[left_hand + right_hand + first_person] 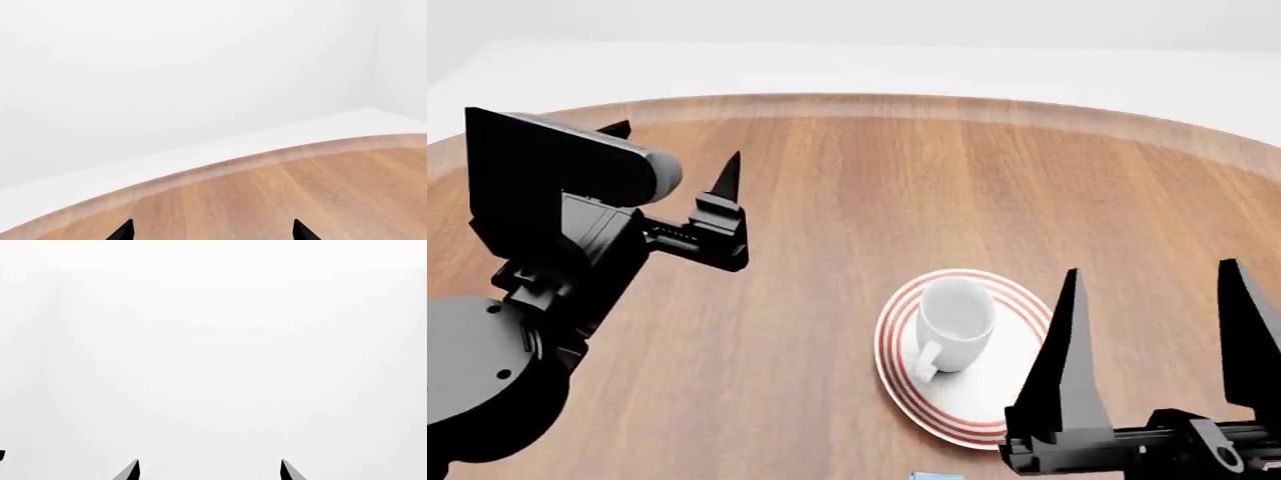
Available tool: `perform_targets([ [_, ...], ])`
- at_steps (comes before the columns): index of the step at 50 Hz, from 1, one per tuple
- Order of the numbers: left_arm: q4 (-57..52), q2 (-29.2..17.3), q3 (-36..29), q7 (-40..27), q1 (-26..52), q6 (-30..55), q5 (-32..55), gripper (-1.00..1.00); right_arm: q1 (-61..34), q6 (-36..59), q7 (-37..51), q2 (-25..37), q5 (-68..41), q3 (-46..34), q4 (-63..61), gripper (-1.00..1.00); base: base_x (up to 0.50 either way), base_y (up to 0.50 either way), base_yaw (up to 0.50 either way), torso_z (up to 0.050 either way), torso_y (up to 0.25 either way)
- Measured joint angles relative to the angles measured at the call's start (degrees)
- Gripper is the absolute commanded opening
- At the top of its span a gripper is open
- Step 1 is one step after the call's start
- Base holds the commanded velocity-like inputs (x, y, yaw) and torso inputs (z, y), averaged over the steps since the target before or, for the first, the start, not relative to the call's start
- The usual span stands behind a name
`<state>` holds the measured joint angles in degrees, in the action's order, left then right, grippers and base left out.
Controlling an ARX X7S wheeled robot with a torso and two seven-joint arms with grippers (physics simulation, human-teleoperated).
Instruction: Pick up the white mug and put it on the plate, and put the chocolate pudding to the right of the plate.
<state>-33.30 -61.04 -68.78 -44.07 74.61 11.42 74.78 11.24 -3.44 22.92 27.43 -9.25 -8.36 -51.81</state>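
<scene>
From the head view the white mug (952, 322) stands upright on the red-ringed plate (1001, 405), handle toward the robot, on the round wooden table (827, 200); the left gripper (674, 160) hangs above bare wood to the left and the right gripper (1154, 330) sits just right of the plate, fingers spread wide and empty, while a light-blue sliver at the bottom edge may be the chocolate pudding (936, 476) (too little shows to be sure). The left wrist view shows only two fingertips (123, 231) well apart over the table's curved rim. The right wrist view shows two parted tips (131, 471) against blank white
</scene>
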Motion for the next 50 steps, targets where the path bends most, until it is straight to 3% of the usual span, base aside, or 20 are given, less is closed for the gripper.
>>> perform_targets([
  [17, -0.8, -0.1, 0.4, -0.6, 0.8, 0.8, 0.3, 1.0, 3.0, 5.9, 0.3, 1.2, 0.8, -3.4, -4.9, 1.0, 0.0, 0.0, 0.0, 0.0, 0.0],
  [22, -1.0, 0.1, 0.4, -0.6, 0.9, 1.1, 0.4, 1.0, 1.4, 7.4, 5.2, 5.8, -0.8, -7.8, -6.1, 1.0, 0.0, 0.0, 0.0, 0.0, 0.0],
  [27, -1.0, 0.1, 0.5, -0.6, 1.1, 1.4, 0.7, 1.0, -7.2, 7.3, 17.1, 15.1, -4.6, -20.0, -6.9, 1.0, 0.0, 0.0, 0.0, 0.0, 0.0],
  [35, -1.2, 0.3, 0.6, -0.8, 1.5, 1.9, 1.4, 1.0, -32.6, 4.0, 37.2, 25.8, -13.6, -49.8, -7.5, 1.0, 0.0, 0.0, 0.0, 0.0, 0.0],
  [42, -1.0, 0.5, 0.7, -0.9, 1.5, 2.1, 1.8, 1.0, -49.8, 0.3, 48.8, 29.3, -19.7, -70.1, -7.7, 1.0, 0.0, 0.0, 0.0, 0.0, 0.0],
  [50, -0.8, 0.6, 0.8, -1.0, 1.4, 2.2, 2.2, 1.0, -60.6, -3.1, 56.1, 30.4, -24.4, -83.2, -7.8, 1.0, 0.0, 0.0, 0.0, 0.0, 0.0],
])
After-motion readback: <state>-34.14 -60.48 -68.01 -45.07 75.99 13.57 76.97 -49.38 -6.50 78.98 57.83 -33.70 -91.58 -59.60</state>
